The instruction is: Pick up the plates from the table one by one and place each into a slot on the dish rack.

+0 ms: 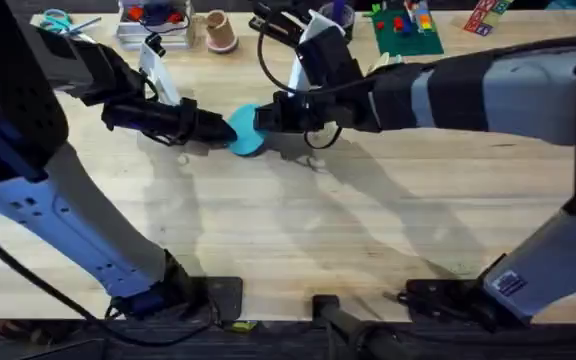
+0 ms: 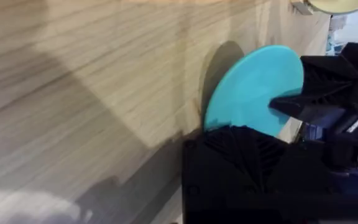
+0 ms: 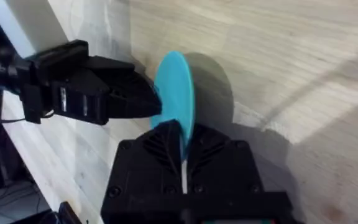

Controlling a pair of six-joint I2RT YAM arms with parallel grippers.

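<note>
A bright sky-blue plate [image 1: 247, 134] is held on edge just above the table [image 1: 298, 230], between both grippers. My left gripper [image 1: 224, 126] reaches it from the left and is shut on its rim. My right gripper [image 1: 265, 118] comes from the right and is shut on the opposite rim. In the right wrist view the plate [image 3: 176, 84] stands edge-on in the narrow gap of my right gripper [image 3: 183, 134]. In the left wrist view the plate [image 2: 253, 90] shows its flat face. A pale plate's rim [image 2: 344, 5] shows beside a small wooden piece [image 2: 301, 6]. The dish rack is hidden.
Along the far edge lie scissors [image 1: 56, 20], a clear tray of small parts [image 1: 153, 22], a tan cup [image 1: 220, 30] and a green baseplate with bricks [image 1: 406, 32]. Both arms cross the table's middle. Bare wood lies in front of them.
</note>
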